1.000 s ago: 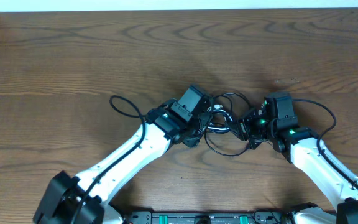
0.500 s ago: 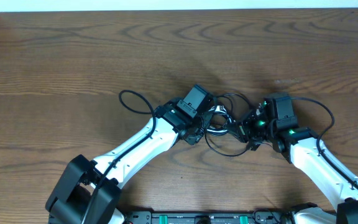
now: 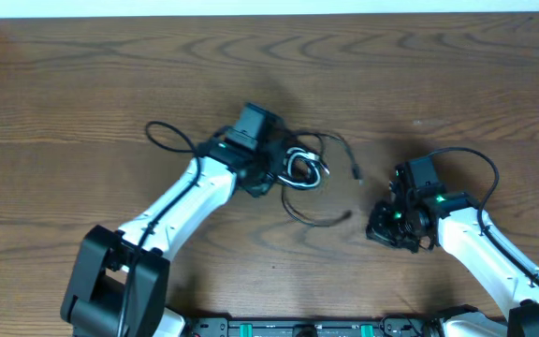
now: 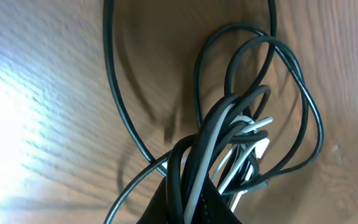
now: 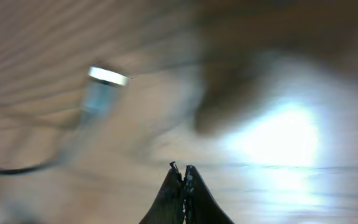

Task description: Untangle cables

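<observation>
The cables (image 3: 303, 169) lie tangled at the table's middle, black loops around a white cord. My left gripper (image 3: 276, 168) is shut on the bundle's left side. In the left wrist view several black strands and a white cord (image 4: 211, 148) run pinched between the fingers of my left gripper (image 4: 190, 194), and the loops (image 4: 291, 99) fan out beyond. A free black end (image 3: 356, 172) trails right, and another black end (image 3: 343, 216) curls toward the front. My right gripper (image 3: 383, 230) is shut on nothing, apart from the tangle. The right wrist view shows my right gripper (image 5: 182, 169) with tips together over bare wood, and a blurred plug (image 5: 106, 79).
The left arm's own thick black wire (image 3: 170, 140) loops out to the left of the wrist. The right arm's wire (image 3: 478, 165) arcs over its wrist at the right. The table's back edge (image 3: 269, 15) runs along the top.
The left gripper shut on the bundle and pulled it left. The right gripper drew back toward the front right, away from the tangle, with nothing in it.
</observation>
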`<state>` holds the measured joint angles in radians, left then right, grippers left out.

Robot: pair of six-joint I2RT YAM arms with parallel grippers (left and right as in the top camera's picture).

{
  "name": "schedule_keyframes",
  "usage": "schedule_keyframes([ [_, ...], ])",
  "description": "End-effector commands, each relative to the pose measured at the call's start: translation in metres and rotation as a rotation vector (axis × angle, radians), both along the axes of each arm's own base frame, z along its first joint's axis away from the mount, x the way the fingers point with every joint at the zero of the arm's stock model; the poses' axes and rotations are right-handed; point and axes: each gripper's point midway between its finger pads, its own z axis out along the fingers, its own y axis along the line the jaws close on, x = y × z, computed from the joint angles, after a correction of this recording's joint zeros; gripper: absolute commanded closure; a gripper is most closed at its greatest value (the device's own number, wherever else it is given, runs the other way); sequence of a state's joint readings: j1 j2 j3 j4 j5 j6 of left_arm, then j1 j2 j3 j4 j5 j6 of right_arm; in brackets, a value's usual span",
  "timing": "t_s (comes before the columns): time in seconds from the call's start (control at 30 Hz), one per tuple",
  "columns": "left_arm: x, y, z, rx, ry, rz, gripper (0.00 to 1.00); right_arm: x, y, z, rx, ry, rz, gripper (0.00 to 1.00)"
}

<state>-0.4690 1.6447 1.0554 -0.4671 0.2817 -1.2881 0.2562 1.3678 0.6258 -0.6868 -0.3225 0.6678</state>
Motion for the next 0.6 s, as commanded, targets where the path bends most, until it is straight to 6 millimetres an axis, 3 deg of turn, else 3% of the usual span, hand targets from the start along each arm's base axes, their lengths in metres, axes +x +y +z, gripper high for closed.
schedule_keyframes([
  [0.0, -0.003, -0.002, -0.002, 0.011, -0.010, -0.060, 0.92, 0.007, -0.023, -0.005, -0.137, -0.054, 0.039, 0.99],
  [0.1, -0.007, -0.009, -0.002, -0.008, -0.001, -0.078, 0.92, 0.006, 0.002, 0.002, 0.008, -0.060, 0.086, 0.94],
  [0.27, -0.016, -0.021, -0.002, -0.036, 0.047, -0.014, 0.92, 0.008, 0.061, 0.039, 0.390, -0.098, 0.173, 0.77],
  [0.37, -0.022, -0.030, -0.002, -0.067, 0.103, 0.080, 0.92, 0.013, 0.077, 0.054, 0.508, -0.068, 0.105, 0.68],
  [0.57, -0.030, -0.040, -0.002, -0.111, 0.188, 0.228, 0.92, 0.019, 0.096, 0.065, 0.563, -0.039, 0.037, 0.57],
])
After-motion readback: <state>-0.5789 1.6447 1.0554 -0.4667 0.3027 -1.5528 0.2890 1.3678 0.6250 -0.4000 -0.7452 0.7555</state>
